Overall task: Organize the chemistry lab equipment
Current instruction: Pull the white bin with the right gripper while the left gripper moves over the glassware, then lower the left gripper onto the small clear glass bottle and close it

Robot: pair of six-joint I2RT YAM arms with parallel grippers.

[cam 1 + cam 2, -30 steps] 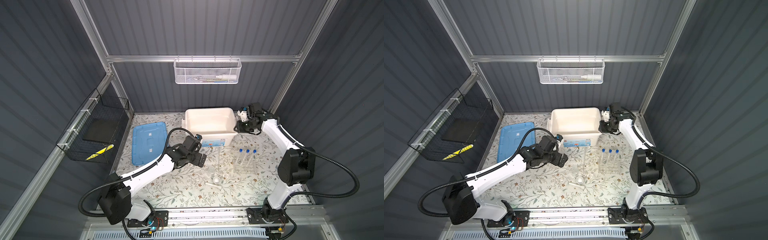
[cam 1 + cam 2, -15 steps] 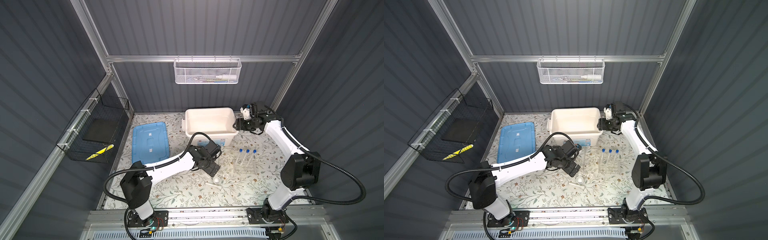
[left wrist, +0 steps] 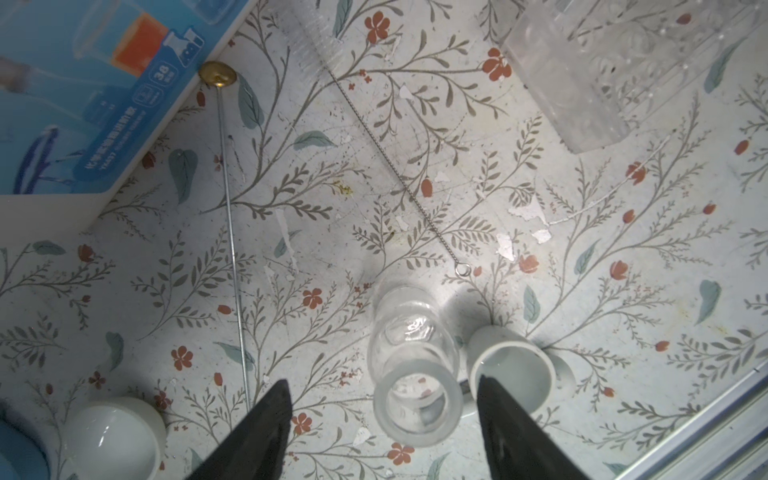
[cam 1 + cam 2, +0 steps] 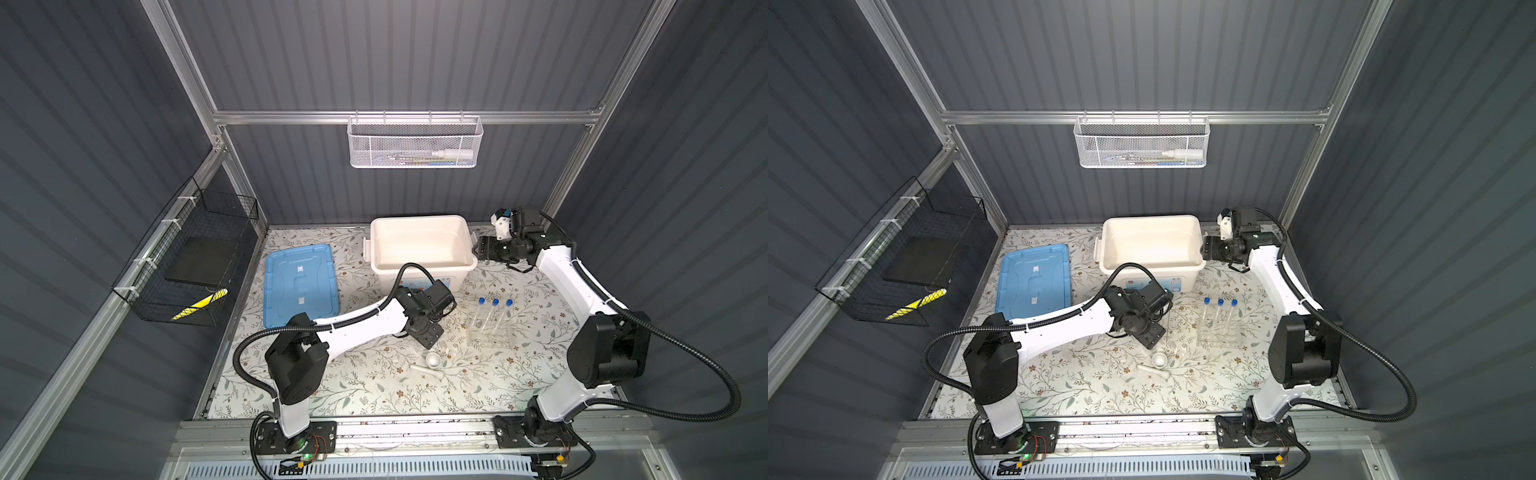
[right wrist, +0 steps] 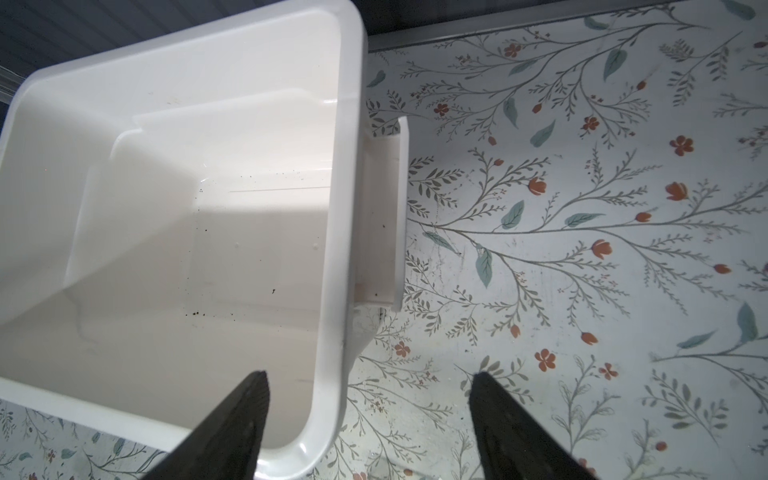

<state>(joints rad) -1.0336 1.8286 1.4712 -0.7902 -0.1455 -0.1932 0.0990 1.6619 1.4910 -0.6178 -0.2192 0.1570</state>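
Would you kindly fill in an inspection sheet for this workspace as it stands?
Surface: floral mat, scuffed; open white tub at back, blue lid flat beside it.
Job's things: three capped test tubes standing in clear rack; beaker, white bowls, pestle, two thin rods loose on mat.
Clutter: nothing seen.
Grippers: left gripper open, jaws either side of the beaker; right gripper open, astride the tub's wall.
Cables: black hoses loop off both arms, clear of the equipment.
Surroundings: white mesh basket on back rail; black wire basket on left wall.
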